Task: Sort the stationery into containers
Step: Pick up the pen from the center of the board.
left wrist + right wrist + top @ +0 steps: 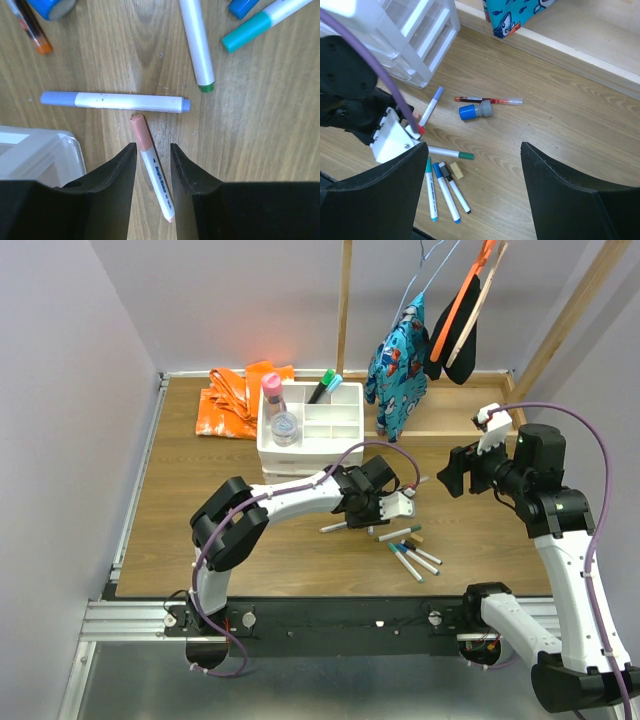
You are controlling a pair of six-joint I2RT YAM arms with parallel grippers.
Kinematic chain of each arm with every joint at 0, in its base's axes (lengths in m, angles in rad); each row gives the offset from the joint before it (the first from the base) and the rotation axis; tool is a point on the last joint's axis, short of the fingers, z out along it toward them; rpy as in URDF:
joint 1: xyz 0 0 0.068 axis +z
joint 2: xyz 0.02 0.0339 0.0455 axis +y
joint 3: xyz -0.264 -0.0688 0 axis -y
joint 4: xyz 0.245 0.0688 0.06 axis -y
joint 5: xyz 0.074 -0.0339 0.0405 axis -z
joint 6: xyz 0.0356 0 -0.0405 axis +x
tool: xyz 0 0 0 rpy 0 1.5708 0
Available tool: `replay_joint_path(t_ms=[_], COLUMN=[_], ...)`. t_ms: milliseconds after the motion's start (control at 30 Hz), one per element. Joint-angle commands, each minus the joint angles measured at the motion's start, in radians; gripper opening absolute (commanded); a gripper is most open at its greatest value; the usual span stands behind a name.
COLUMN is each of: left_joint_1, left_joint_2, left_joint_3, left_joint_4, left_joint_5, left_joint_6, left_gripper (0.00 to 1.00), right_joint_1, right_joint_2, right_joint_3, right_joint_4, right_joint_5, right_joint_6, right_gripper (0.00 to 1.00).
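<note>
The only lettering I can find is in the left wrist view, on the pink-capped marker [152, 172]. A short line of dark blue print runs along its white barrel, starting with a small solid triangle just below the cap. It looks like two words, but the letters are too blurred for me to spell out. The lavender-capped marker [115, 101] lying above it shows only a few dark specks, which I can't read as characters. In the overhead and right wrist views, everything is too small for me to read any print.
</note>
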State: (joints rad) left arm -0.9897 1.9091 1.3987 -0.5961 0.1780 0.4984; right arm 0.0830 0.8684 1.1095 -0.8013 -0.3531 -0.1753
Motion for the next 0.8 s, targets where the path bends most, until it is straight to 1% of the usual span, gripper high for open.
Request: replay_joint_path(t_ms=[0, 167, 300, 433, 467, 567, 600, 700, 767], left_joint_1=[0.01, 0.014, 0.016, 0.016, 0.016, 0.014, 0.014, 0.016, 0.016], left_joint_2=[0.065, 0.1, 0.119, 0.125, 0.125, 0.104, 0.075, 0.001, -0.036], left_joint_3=[0.019, 0.023, 0.026, 0.032, 0.034, 0.055, 0.063, 0.127, 0.204], left_joint_4=[-0.01, -0.01, -0.022, -0.045, -0.054, -0.086, -0.096, -0.163, -0.217], left_joint_5=[-0.046, -0.051, -0.02, 0.028, 0.034, 0.07, 0.081, 0.152, 0.204], left_joint_6=[-0.017, -0.014, -0.012, -0.011, -0.011, -0.014, -0.018, -0.008, -0.012], left_gripper=[0.41, 0.39, 0.34, 0.22, 0.17, 0.12, 0.12, 0.11, 0.11], right_joint_1=[-0.009, -0.011, -0.009, -0.009, -0.009, -0.009, -0.009, -0.009, -0.009], right_joint_2=[-0.026, -0.037, -0.045, -0.052, -0.054, -0.049, -0.045, -0.032, -0.016], right_joint_3=[-0.013, -0.027, -0.039, -0.048, -0.046, -0.04, -0.036, -0.01, 0.01], right_joint_4=[0.014, 0.014, 0.011, 0.01, 0.008, 0.007, 0.002, -0.007, -0.012], right_joint_5=[-0.021, -0.023, -0.024, -0.024, -0.024, -0.021, -0.018, -0.009, -0.007], right_joint_6=[0.013, 0.013, 0.013, 0.013, 0.013, 0.011, 0.008, -0.001, -0.001], right_gripper=[0.82, 0.82, 0.82, 0.82, 0.82, 0.82, 0.82, 0.82, 0.82])
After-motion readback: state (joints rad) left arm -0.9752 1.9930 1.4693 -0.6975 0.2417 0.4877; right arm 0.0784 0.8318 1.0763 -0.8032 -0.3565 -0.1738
